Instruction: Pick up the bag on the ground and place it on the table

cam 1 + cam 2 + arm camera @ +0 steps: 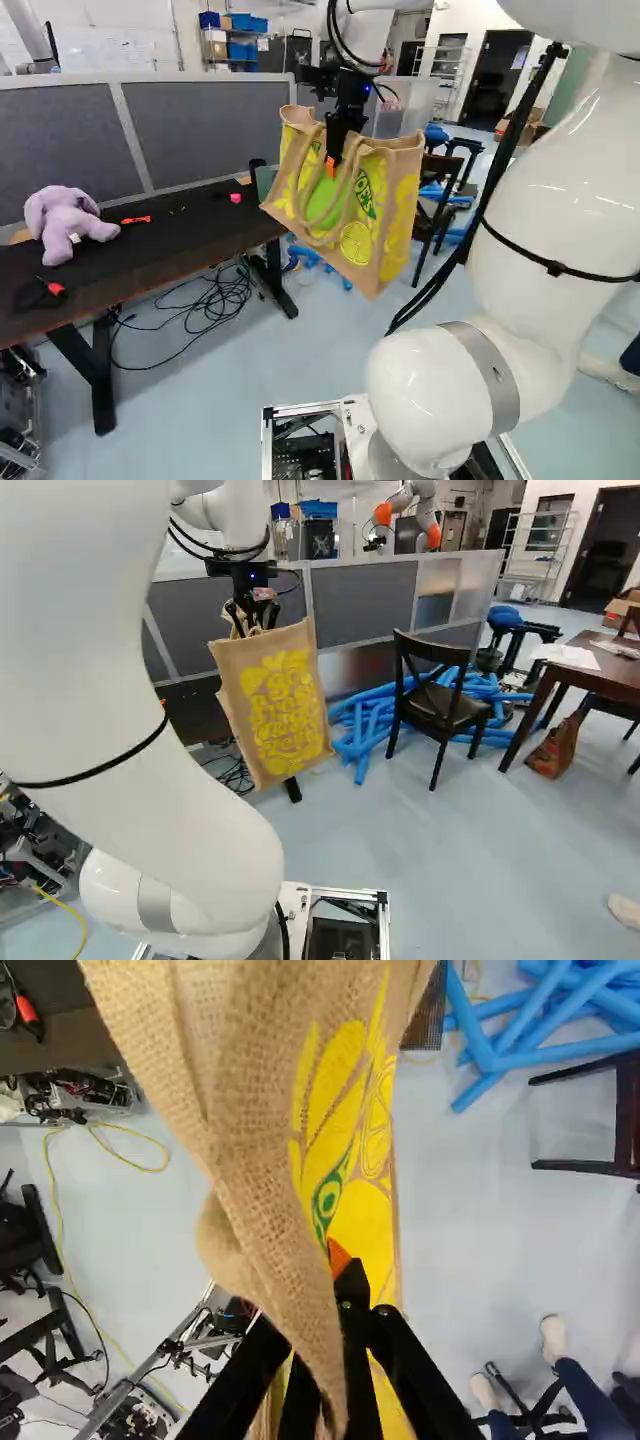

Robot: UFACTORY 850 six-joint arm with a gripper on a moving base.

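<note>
right now, the black two-fingered gripper (332,166) has tan burlap pinched between its fingers, the yellow-printed shopping bag (398,190) hanging in mid-air near the long dark table (185,238), purple plush toy (65,218) on top, grey partition (215,130) behind.
</note>
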